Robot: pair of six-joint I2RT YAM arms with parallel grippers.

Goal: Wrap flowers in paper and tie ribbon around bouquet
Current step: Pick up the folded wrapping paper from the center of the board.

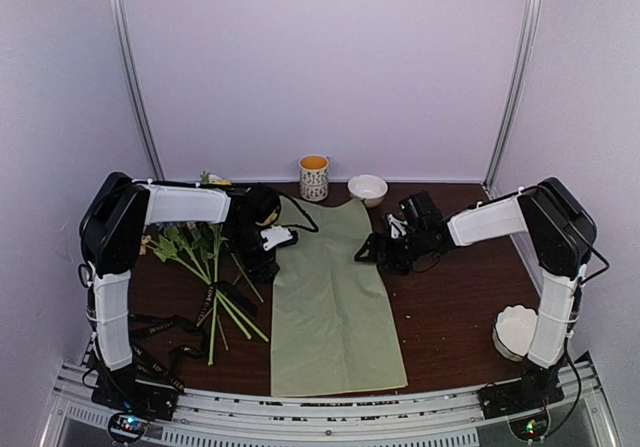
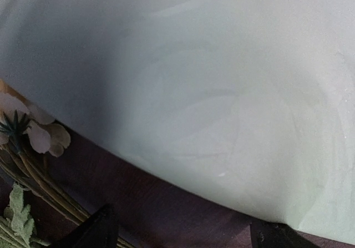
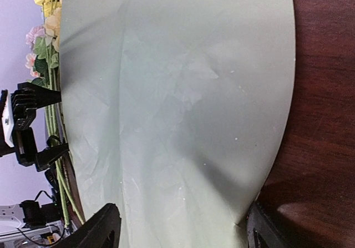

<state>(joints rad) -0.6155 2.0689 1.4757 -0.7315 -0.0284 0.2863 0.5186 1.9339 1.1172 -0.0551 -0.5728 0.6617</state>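
Observation:
The sage-green paper [image 1: 330, 297] lies flat down the middle of the brown table, and it fills most of both wrist views [image 2: 211, 92] [image 3: 177, 92]. The flowers [image 1: 195, 252] lie to its left, blooms toward the back and stems toward the front; one pale bloom [image 2: 39, 134] shows in the left wrist view. The black ribbon [image 1: 160, 332] lies loose at the front left. My left gripper [image 1: 272, 247] [image 2: 186, 234] is open low over the table, at the paper's left edge. My right gripper [image 1: 375, 250] [image 3: 180, 228] is open, its jaws straddling the paper's right edge.
A yellow-rimmed cup [image 1: 314, 177] and a small white bowl [image 1: 368, 189] stand at the back centre. A white scalloped stack [image 1: 515, 332] sits at the front right beside the right arm's base. Metal frame posts rise at both back corners.

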